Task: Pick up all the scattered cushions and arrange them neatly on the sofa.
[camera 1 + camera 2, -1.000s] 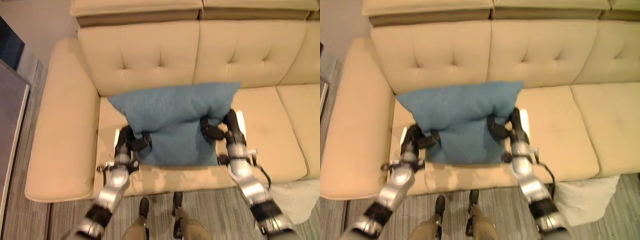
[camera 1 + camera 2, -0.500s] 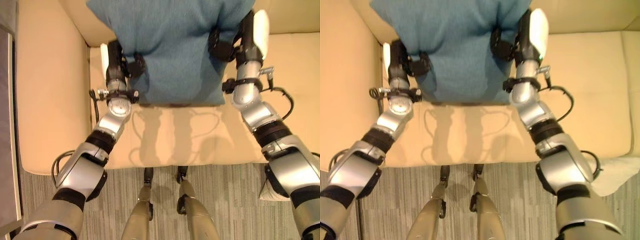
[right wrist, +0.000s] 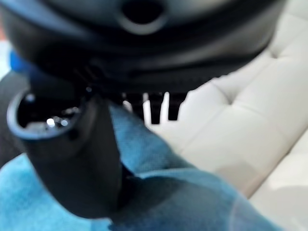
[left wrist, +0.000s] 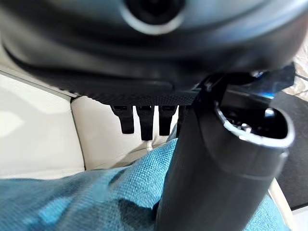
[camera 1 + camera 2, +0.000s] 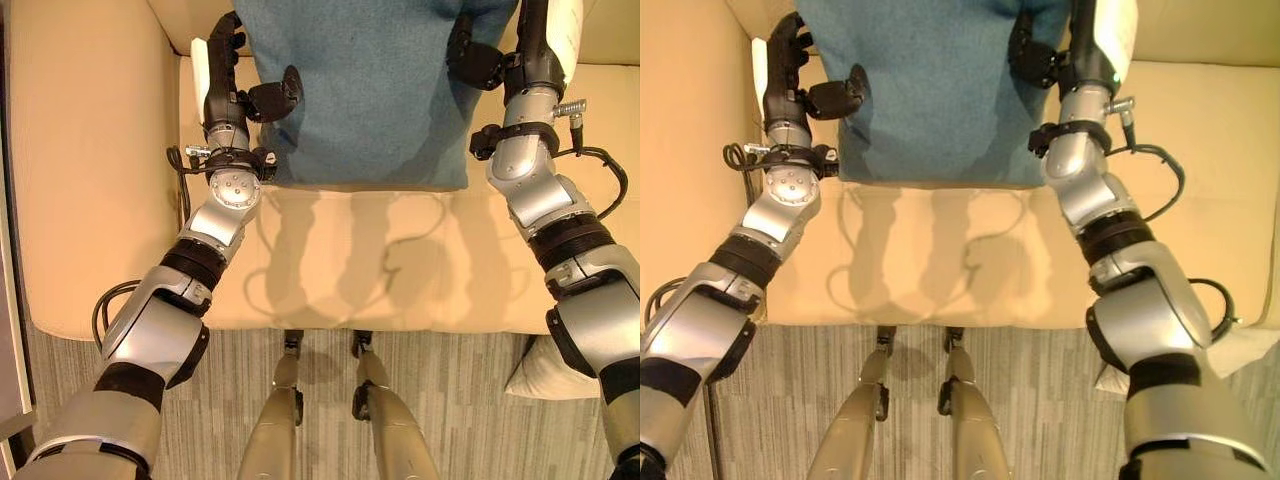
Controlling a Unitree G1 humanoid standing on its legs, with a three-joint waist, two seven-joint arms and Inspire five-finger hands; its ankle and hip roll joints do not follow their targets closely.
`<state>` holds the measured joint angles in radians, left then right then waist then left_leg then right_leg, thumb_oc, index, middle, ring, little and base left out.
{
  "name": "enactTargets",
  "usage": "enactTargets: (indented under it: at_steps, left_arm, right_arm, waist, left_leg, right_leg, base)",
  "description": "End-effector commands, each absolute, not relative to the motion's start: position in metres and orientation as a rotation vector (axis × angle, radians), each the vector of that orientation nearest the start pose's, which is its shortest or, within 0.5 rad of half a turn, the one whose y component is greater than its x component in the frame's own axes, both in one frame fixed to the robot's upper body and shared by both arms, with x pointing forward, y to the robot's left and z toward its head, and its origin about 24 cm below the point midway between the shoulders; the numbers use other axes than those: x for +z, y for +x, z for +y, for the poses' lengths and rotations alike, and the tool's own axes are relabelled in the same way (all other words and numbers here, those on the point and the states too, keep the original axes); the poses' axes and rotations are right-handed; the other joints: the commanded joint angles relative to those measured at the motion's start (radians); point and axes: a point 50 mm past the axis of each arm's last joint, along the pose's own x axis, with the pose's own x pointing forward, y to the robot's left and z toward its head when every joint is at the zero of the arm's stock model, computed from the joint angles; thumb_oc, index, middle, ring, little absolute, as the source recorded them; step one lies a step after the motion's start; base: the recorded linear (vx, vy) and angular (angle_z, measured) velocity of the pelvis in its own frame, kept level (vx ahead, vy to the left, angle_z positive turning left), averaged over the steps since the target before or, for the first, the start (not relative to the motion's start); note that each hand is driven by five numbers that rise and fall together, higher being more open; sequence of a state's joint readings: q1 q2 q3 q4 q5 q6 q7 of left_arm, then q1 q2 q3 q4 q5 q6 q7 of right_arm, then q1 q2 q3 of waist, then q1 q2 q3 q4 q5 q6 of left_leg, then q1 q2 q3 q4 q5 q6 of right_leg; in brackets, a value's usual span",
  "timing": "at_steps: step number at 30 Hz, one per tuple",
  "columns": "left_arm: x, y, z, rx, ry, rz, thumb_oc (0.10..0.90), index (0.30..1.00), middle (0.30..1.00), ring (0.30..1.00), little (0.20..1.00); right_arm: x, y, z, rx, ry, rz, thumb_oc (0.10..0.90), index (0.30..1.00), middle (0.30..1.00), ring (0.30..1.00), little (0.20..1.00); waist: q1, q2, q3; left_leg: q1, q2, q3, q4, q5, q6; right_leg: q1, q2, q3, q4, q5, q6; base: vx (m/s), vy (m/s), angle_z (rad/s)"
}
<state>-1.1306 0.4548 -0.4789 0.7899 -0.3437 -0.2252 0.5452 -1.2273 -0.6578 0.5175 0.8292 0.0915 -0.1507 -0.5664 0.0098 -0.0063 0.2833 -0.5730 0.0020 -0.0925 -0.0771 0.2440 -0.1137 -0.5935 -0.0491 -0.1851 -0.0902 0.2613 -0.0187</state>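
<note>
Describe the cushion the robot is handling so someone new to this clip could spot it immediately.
Start at the beige sofa that spans the head views; on its seat, against the backrest, lies the blue cushion. The left hand and right hand flank it, each thumb pressed into its fabric. Its blue colour separates it from the pale cushion on the floor by the sofa's front edge.

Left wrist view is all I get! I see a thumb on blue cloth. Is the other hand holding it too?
Observer: No, the right hand is letting go of the blue cushion on its other side.
Operator: Where's the cushion sitting?
Observer: Its bottom edge rests on the sofa seat.
Operator: Any more cushions?
Observer: A white cushion lies on the floor by the sofa's front, on the robot's right.
</note>
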Motion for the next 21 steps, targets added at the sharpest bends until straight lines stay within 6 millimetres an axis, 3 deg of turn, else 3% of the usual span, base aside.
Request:
enactTargets:
  at_steps: [1,3,4,5,7,8,9,10,12,13,14,17,20,21]
  left_arm:
    - [0.265,0.386,0.178,0.288,0.296,-0.717,0.800,0.900,0.900,0.900,0.900]
    - [0.257,0.383,0.186,0.299,0.295,-0.701,0.800,0.900,0.900,0.900,0.900]
    - [0.248,0.380,0.194,0.313,0.284,-0.680,0.800,0.900,0.900,0.900,0.900]
    - [0.226,0.371,0.208,0.332,0.236,-0.637,0.800,0.900,0.900,0.900,0.900]
    - [0.213,0.367,0.212,0.338,0.214,-0.613,0.800,0.900,0.900,0.900,0.900]
    - [0.201,0.361,0.217,0.337,0.198,-0.587,0.800,0.900,0.900,0.900,0.900]
    - [0.169,0.349,0.229,0.361,0.163,-0.503,0.800,0.900,0.900,0.900,0.900]
    - [0.154,0.343,0.233,0.368,0.146,-0.459,0.800,0.900,0.900,0.900,0.900]
    - [0.131,0.331,0.242,0.380,0.128,-0.394,0.800,0.900,0.900,0.900,0.900]
    - [0.129,0.330,0.242,0.378,0.129,-0.390,0.800,0.900,0.900,0.900,0.900]
    - [0.107,0.317,0.246,0.379,0.125,-0.323,0.800,0.900,0.900,0.900,0.900]
    - [0.069,0.294,0.253,0.384,0.138,-0.194,0.800,0.900,0.900,0.900,0.900]
    - [0.022,0.262,0.255,0.341,0.184,-0.005,0.800,0.900,0.900,0.900,0.900]
    - [0.021,0.261,0.255,0.341,0.185,-0.002,0.800,0.900,0.900,0.900,0.900]
  right_arm:
    - [0.296,0.381,-0.213,-0.424,-0.521,-0.750,0.800,0.900,0.900,0.900,0.900]
    - [0.289,0.377,-0.225,-0.447,-0.501,-0.735,0.800,0.900,0.900,0.900,0.900]
    - [0.280,0.373,-0.234,-0.460,-0.479,-0.719,0.800,0.900,0.900,0.900,0.900]
    - [0.257,0.363,-0.256,-0.499,-0.439,-0.671,0.800,0.900,0.900,0.900,0.900]
    - [0.246,0.358,-0.265,-0.517,-0.425,-0.643,0.800,0.900,0.900,0.900,0.900]
    - [0.231,0.351,-0.274,-0.534,-0.412,-0.606,0.800,0.900,0.900,0.900,0.900]
    - [0.200,0.339,-0.287,-0.551,-0.403,-0.530,0.800,0.900,0.900,0.900,0.900]
    - [0.186,0.332,-0.293,-0.556,-0.399,-0.495,0.800,0.900,0.900,0.900,0.900]
    - [0.163,0.320,-0.302,-0.564,-0.406,-0.429,0.800,0.900,0.900,0.900,0.900]
    - [0.161,0.319,-0.302,-0.563,-0.407,-0.424,0.800,0.900,0.900,0.900,0.900]
    - [0.139,0.307,-0.306,-0.557,-0.416,-0.361,0.800,0.900,0.900,0.900,0.900]
    - [0.103,0.285,-0.313,-0.550,-0.451,-0.237,0.800,0.900,0.900,0.900,0.900]
    - [0.052,0.257,-0.313,-0.505,-0.475,-0.045,0.800,0.900,0.900,0.900,0.900]
    - [0.051,0.256,-0.313,-0.505,-0.476,-0.042,0.800,0.900,0.900,0.900,0.900]
  waist:
    - [0.007,-0.011,-0.136]
    - [0.003,-0.012,-0.139]
    - [0.002,-0.013,-0.143]
    - [-0.002,-0.012,-0.145]
    - [-0.004,-0.012,-0.150]
    - [-0.005,-0.013,-0.151]
    - [-0.010,-0.015,-0.157]
    - [-0.012,-0.017,-0.163]
    - [-0.015,-0.020,-0.171]
    - [-0.014,-0.021,-0.173]
    - [-0.018,-0.021,-0.176]
    - [-0.022,-0.024,-0.182]
    - [-0.029,-0.026,-0.187]
    - [-0.029,-0.026,-0.186]
  left_leg:
    - [0.031,-0.002,0.004,-0.010,-0.086,-0.029]
    - [0.035,-0.004,0.005,-0.010,-0.084,-0.028]
    - [0.042,-0.003,0.007,-0.010,-0.087,-0.028]
    - [0.065,-0.004,0.011,-0.010,-0.102,-0.026]
    - [0.070,-0.005,0.012,-0.010,-0.100,-0.023]
    - [0.082,-0.004,0.015,-0.010,-0.105,-0.022]
    - [0.114,-0.002,0.023,-0.010,-0.125,-0.016]
    - [0.122,-0.002,0.025,-0.010,-0.123,-0.013]
    - [0.142,-0.001,0.032,-0.010,-0.131,-0.008]
    - [0.146,-0.001,0.033,-0.010,-0.132,-0.008]
    - [0.165,-0.001,0.040,-0.010,-0.137,-0.006]
    - [0.207,0.002,0.051,-0.010,-0.146,-0.002]
    - [0.271,0.007,0.061,-0.010,-0.158,0.004]
    - [0.275,0.007,0.061,-0.010,-0.159,0.004]
  right_leg:
    - [0.057,-0.008,0.018,0.077,-0.187,0.139]
    - [0.064,-0.010,0.017,0.074,-0.183,0.139]
    - [0.073,-0.011,0.015,0.072,-0.183,0.139]
    - [0.095,-0.013,0.017,0.070,-0.190,0.138]
    - [0.102,-0.016,0.016,0.068,-0.186,0.137]
    - [0.116,-0.017,0.017,0.065,-0.188,0.136]
    - [0.145,-0.019,0.021,0.060,-0.195,0.135]
    - [0.156,-0.022,0.023,0.054,-0.189,0.136]
    - [0.178,-0.025,0.027,0.046,-0.189,0.136]
    - [0.182,-0.025,0.028,0.043,-0.188,0.136]
    - [0.202,-0.028,0.030,0.038,-0.188,0.137]
    - [0.253,-0.029,0.032,0.028,-0.191,0.138]
    - [0.317,-0.025,0.033,0.021,-0.197,0.139]
    - [0.322,-0.025,0.033,0.020,-0.197,0.139]
  base:
    - [0.00,0.008,0.04]
    - [-0.01,0.006,0.02]
    - [0.00,0.000,0.00]
    - [0.00,0.000,0.00]
    - [0.00,0.000,0.00]
    - [0.04,0.028,-0.03]
    - [0.03,0.041,-0.13]
    - [0.04,0.046,-0.29]
    - [0.01,0.015,-0.28]
    - [0.01,0.011,-0.09]
    - [0.03,0.007,-0.04]
    - [0.04,-0.005,-0.01]
    - [0.05,-0.024,-0.07]
    - [0.04,-0.016,-0.06]
